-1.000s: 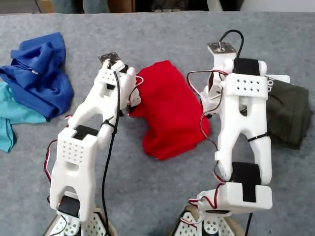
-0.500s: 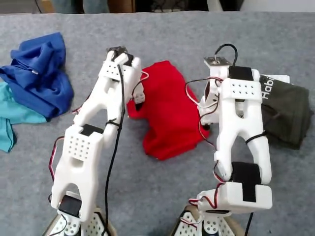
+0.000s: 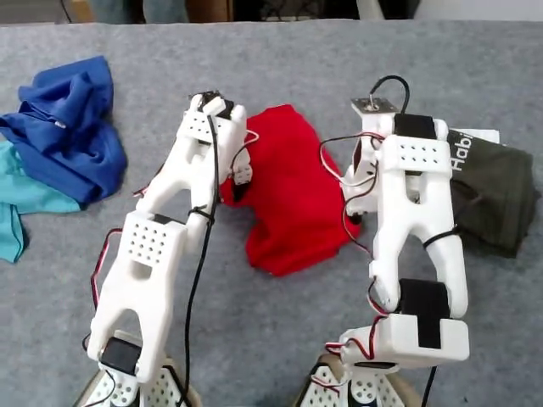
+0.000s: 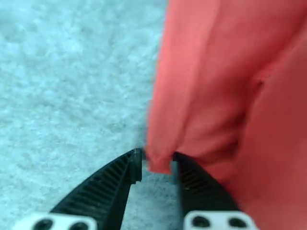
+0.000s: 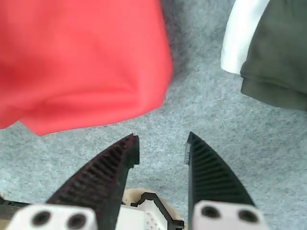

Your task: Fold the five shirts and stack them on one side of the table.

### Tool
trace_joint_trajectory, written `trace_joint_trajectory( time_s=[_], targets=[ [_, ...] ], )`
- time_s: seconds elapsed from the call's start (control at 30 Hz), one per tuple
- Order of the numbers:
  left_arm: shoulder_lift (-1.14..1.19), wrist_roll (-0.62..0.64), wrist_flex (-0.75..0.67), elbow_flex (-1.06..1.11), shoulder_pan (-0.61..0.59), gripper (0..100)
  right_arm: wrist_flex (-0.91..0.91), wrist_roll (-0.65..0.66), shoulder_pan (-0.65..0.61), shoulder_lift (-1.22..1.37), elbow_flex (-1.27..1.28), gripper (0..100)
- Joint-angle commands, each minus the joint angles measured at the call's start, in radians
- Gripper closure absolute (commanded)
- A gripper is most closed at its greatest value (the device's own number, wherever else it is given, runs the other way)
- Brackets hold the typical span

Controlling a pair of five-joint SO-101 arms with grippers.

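Observation:
A red shirt [image 3: 293, 195] lies bunched in the middle of the grey table, between the two arms. My left gripper [image 4: 157, 164] is closing on an edge of the red shirt [image 4: 216, 96] at its left side; in the high view it sits at the cloth's left border [image 3: 237, 180]. My right gripper [image 5: 160, 146] is open just off the red shirt's [image 5: 81, 62] right edge, nothing between its fingers. A dark green folded shirt [image 3: 496, 191] lies at the right. A blue shirt [image 3: 68, 123] and a teal shirt [image 3: 21, 203] lie crumpled at the left.
A white item [image 5: 242, 33] lies beside the dark green shirt [image 5: 283, 52], with a printed white edge [image 3: 471, 144] peeking out in the high view. Bare grey table [image 3: 280, 59] stretches along the far side and in front of the red shirt.
The left arm has moved only slightly, keeping its gripper at the red shirt's left edge. The right arm shifted slightly back, then stayed still.

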Motion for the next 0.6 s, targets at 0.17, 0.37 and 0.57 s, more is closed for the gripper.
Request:
trace_joint_trajectory(
  time_s=[0.17,0.37,0.57],
  targets=[
    [-0.018,-0.075,0.043,-0.288,-0.094,97,0.015,-0.008,-0.012,-0.054,-0.007,83.2],
    [-0.235,-0.23,0.043,-0.472,-0.188,97,0.02,-0.002,-0.011,-0.054,-0.008,83.2],
    [-0.516,-0.252,0.04,-0.588,-0.349,97,0.048,-0.008,-0.018,-0.099,-0.048,83.2]
  ],
)
